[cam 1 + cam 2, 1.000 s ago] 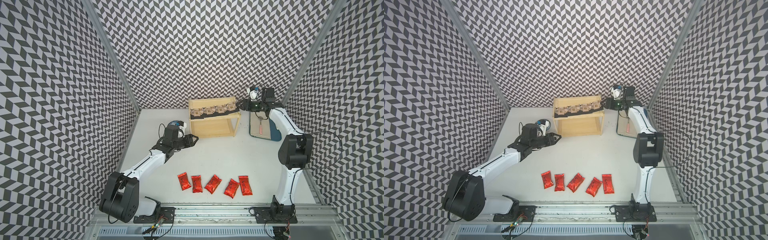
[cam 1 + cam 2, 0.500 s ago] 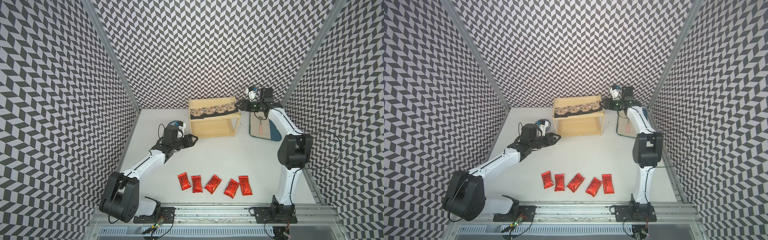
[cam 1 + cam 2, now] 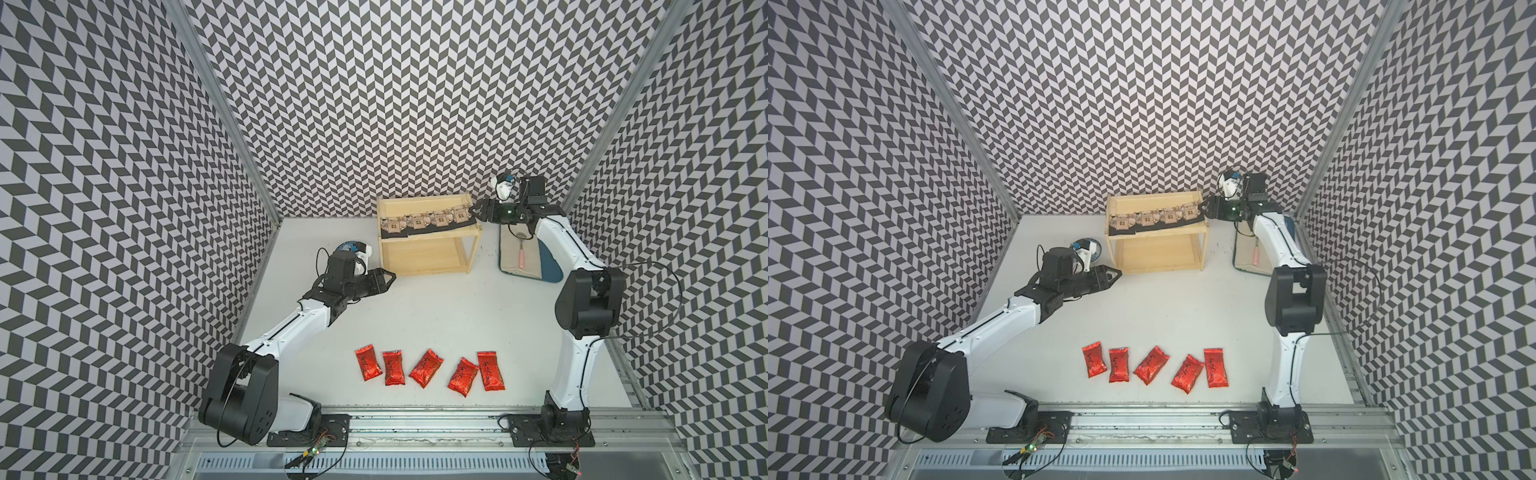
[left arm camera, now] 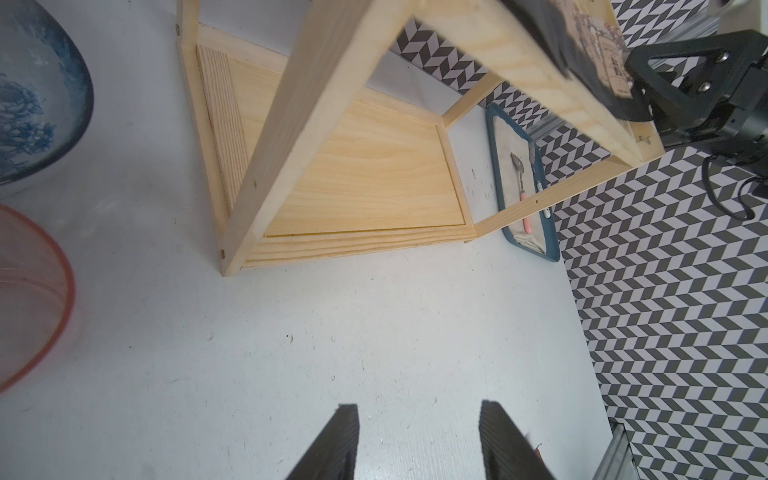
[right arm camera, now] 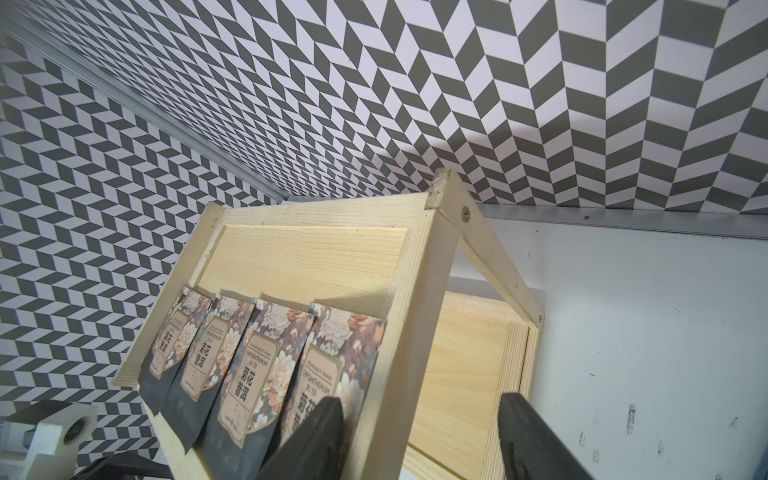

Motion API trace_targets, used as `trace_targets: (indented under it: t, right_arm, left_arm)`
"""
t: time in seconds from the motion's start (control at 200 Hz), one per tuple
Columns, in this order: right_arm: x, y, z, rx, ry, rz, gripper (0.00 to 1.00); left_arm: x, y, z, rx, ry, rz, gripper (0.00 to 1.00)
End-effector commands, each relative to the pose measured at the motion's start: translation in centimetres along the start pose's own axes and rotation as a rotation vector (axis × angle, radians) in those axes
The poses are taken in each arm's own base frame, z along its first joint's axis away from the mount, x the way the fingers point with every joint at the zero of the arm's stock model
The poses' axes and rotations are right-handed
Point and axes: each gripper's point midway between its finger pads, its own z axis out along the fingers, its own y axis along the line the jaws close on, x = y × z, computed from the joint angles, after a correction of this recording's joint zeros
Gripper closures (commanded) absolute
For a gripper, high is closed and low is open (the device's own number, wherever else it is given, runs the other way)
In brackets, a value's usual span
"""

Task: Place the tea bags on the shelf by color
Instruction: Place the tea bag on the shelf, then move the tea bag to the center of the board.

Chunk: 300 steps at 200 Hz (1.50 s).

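Black tea bags [image 3: 428,218], four in number, are laid in an overlapping row on the top tier of the shelf [image 3: 419,254], toward its near edge. The right gripper [image 3: 478,210] is held at the right end of this tier. In the right wrist view its jaws are seen spread apart, one finger [image 5: 320,432] over the rightmost black bag and the other beyond the rim, so nothing is gripped. Five red tea bags [image 3: 426,368] are lying in a row on the near part of the table, well apart from both grippers. The left gripper [image 3: 388,276] is kept close to the shelf's near left corner, not touching it, open and empty.

Compared with one second ago, no shift of the bags, the shelf or the left arm is noticed. The right gripper is found at the same end.

The table [image 3: 457,316] is white and scuffed. A blue tray [image 3: 552,272] is placed right of the shelf, and chevron-patterned walls [image 3: 374,104] are set on three sides.
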Motion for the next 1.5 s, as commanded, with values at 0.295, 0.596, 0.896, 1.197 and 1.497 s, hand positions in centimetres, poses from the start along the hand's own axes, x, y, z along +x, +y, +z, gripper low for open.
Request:
trace_targets:
  t: [0.295,0.596,0.896,1.197,1.497]
  right_arm:
    - [-2.8,2.2,-2.1,0.010,-0.065,-0.053,0.35]
    - [-6.6,8.2,-9.9,0.016,-0.232,-0.119,0.36]
    - [5.7,15.0,-11.5,0.052,-0.267,-0.203,0.37]
    - [24.2,24.8,-7.7,-0.177,-0.131,-0.461,0.40]
    - [36.4,30.8,-5.5,-0.342,0.026,-0.732,0.31]
  left_arm:
    - [-0.8,-0.8,-0.8,0.035,-0.032,0.019,0.48]
    - [-0.9,-1.2,-3.0,0.012,-0.079,0.014,0.48]
    - [3.4,2.0,-6.1,-0.102,-0.088,-0.076,0.47]
    - [9.1,7.2,-7.3,-0.189,-0.029,-0.254,0.45]
    - [12.3,9.0,-6.9,-0.181,0.012,-0.378,0.43]
